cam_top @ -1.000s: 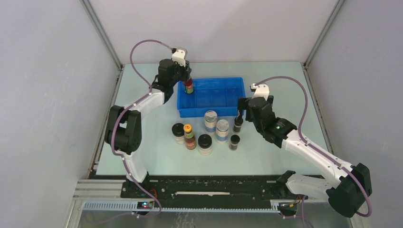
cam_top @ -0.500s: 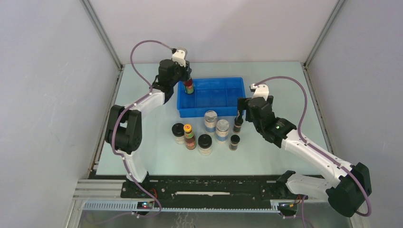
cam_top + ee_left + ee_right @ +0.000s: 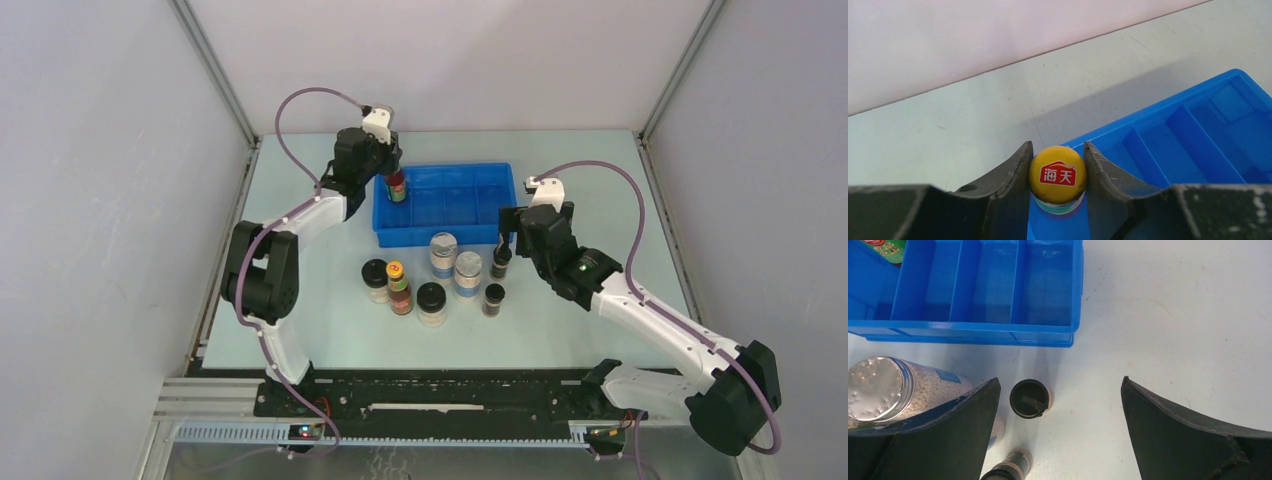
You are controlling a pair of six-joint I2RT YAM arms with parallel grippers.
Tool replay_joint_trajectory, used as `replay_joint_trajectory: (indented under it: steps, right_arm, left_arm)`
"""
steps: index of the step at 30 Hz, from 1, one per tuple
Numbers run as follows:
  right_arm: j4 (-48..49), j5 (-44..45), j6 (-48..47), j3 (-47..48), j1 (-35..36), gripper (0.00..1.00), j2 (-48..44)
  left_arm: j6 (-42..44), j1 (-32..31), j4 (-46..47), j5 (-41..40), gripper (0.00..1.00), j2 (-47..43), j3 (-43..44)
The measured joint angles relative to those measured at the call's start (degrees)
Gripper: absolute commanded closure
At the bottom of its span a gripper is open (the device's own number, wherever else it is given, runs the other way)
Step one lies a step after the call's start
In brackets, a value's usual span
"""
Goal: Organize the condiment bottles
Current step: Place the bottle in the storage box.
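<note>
Shows from above a blue tray (image 3: pixel 445 236) at upper centre. At its left end, left gripper (image 3: pixel 393 172) clamped tight on the yellow cap of a red-labelled bottle (image 3: pixel 1057 174), held upright over the leftmost compartment. Right of centre, right gripper (image 3: pixel 1060 381) spread wide, holding nothing, poised over a dark vial (image 3: pixel 1029 398) just below the tray's right end. Below the tray, clustered on the table: two silver-lidded jars (image 3: pixel 443 253), two black-lidded jars (image 3: pixel 431 303), a second red bottle (image 3: pixel 399 287) and another vial (image 3: pixel 493 298).
</note>
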Motion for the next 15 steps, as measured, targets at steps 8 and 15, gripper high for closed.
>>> replay_joint_trajectory:
  steps: [8, 15]
  right_arm:
    - [0.0, 0.0, 0.0, 0.0, 0.1, 0.00, 0.1]
    - [0.0, 0.0, 0.0, 0.0, 0.1, 0.00, 0.1]
  left_arm:
    - [0.0, 0.0, -0.6, -0.3, 1.00, 0.0, 0.0]
    - [0.0, 0.0, -1.1, -1.1, 0.99, 0.2, 0.0]
